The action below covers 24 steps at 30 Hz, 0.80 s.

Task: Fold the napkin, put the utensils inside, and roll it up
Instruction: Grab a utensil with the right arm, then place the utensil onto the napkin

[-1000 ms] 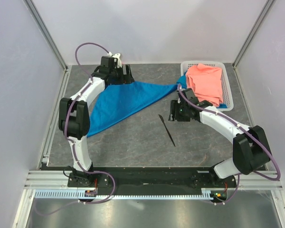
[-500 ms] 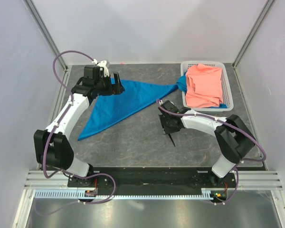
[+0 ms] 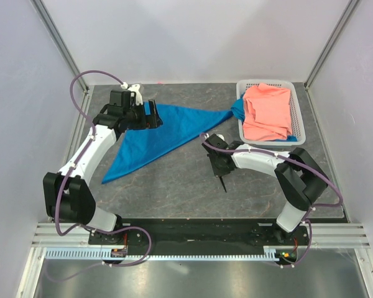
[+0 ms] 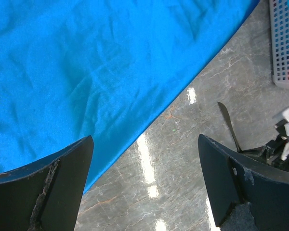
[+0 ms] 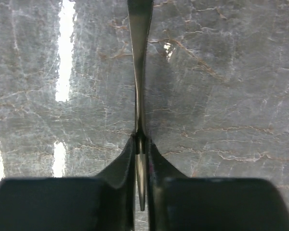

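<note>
The blue napkin (image 3: pixel 168 127) lies spread flat as a long triangle across the back of the table, and it fills the upper left of the left wrist view (image 4: pixel 86 72). My left gripper (image 3: pixel 154 115) hovers open over its left part, with nothing between the fingers (image 4: pixel 144 178). The utensil, a slim black knife (image 5: pixel 138 72), sits on the bare table right of the napkin. My right gripper (image 5: pixel 140 144) is shut on it near its pointed end. In the top view only the tip of the knife (image 3: pixel 224 184) shows past the right gripper (image 3: pixel 221 169).
A white basket (image 3: pixel 270 82) stands at the back right and holds a salmon-pink cloth (image 3: pixel 268 112). A blue scrap (image 3: pixel 290 138) peeks out under the cloth. The napkin's right corner reaches the basket's left side. Grey walls and metal rails close the table in.
My right arm swung down to the knife and its fingers closed on it. The left arm moved from the back middle toward the left and stays open over the napkin.
</note>
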Each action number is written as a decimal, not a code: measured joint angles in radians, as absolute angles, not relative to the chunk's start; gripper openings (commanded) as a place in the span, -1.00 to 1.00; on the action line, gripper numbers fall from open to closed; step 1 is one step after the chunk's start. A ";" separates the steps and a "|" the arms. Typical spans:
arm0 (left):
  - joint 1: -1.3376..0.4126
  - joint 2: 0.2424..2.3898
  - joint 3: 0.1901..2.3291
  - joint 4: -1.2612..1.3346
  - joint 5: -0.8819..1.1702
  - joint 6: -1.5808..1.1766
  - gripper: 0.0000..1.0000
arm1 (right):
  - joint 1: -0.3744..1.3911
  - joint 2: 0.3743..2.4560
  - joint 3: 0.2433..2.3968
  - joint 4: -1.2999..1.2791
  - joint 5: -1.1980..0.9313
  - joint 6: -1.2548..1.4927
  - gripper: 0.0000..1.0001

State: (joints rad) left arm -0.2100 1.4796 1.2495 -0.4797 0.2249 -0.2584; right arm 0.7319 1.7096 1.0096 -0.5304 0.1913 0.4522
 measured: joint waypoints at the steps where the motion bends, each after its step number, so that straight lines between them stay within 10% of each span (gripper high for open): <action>1: -0.210 1.469 1.247 -0.481 0.226 -0.258 0.93 | 0.736 1.714 1.016 -0.538 0.197 0.450 -1.00; 24: -0.210 1.348 1.244 -0.481 0.263 -0.259 0.94 | 0.807 1.727 1.237 -0.460 0.132 0.860 -1.00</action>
